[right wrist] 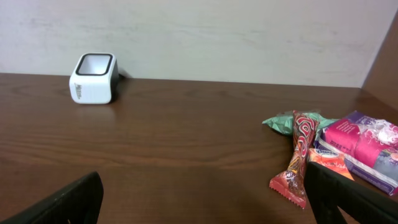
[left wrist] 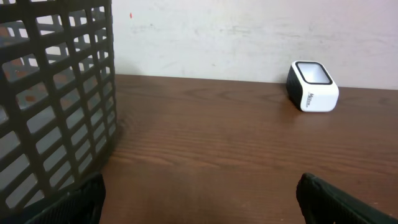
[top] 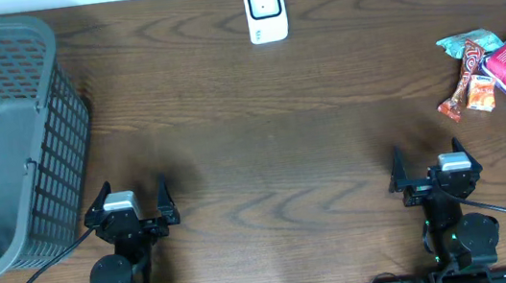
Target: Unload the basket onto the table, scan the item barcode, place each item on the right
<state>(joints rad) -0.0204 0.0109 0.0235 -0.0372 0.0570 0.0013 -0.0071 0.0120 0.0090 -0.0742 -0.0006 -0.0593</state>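
Nearest, at the front edge of the table [top: 263, 140]: left gripper [top: 133, 190] and right gripper [top: 427, 154], well apart, jaws spread wide, pinching nothing. Farther, off to the right: snacks [top: 496, 68] in a loose pile, namely a red swirl-patterned bar, a small orange packet, a teal wrapper and a magenta box, print too small to read. On the left: grey mesh basket [top: 68, 135]. Farthest, by the wall: white scanner [top: 265, 9], dark-framed window facing up, side lettering illegible. Caught by the right wrist only: snacks. By the left wrist only: basket. By both: scanner.
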